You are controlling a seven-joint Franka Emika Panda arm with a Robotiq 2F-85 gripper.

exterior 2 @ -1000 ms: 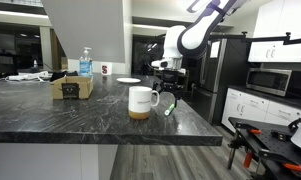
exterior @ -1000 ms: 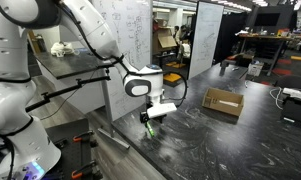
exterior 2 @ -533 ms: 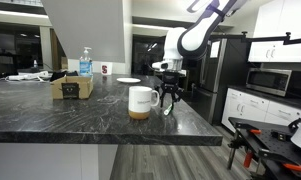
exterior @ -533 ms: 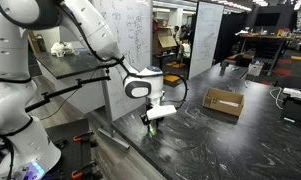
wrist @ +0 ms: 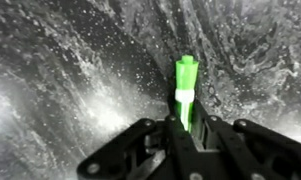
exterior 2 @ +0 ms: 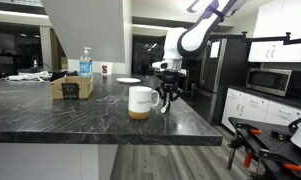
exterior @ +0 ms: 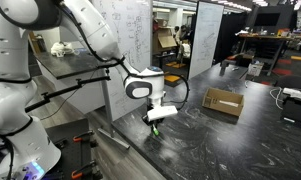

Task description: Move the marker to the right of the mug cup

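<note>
The bright green marker (wrist: 186, 88) lies on the dark marbled counter, its lower end pinched between my black fingers (wrist: 206, 136) in the wrist view. My gripper (wrist: 190, 128) is shut on it. In an exterior view the gripper (exterior: 155, 122) reaches down to the counter near its front edge, with a bit of green marker (exterior: 155, 129) showing below it. In an exterior view the white mug cup (exterior 2: 142, 100) has a brown lower part, and the gripper (exterior 2: 167, 100) is down at the counter just to the right of it. The mug cup does not show in the wrist view.
A flat brown cardboard box (exterior: 223, 102) lies farther along the counter; it shows too as a box (exterior 2: 72, 88) with a clear bottle (exterior 2: 85, 63) behind it. A white plate (exterior 2: 128, 81) sits behind the mug. The counter edge (exterior 2: 205, 128) drops off close to the gripper.
The jaws have closed from wide open onto the marker. The green marker, seen slanting below the gripper a second ago, now sits between the fingers. The arm has barely moved.
</note>
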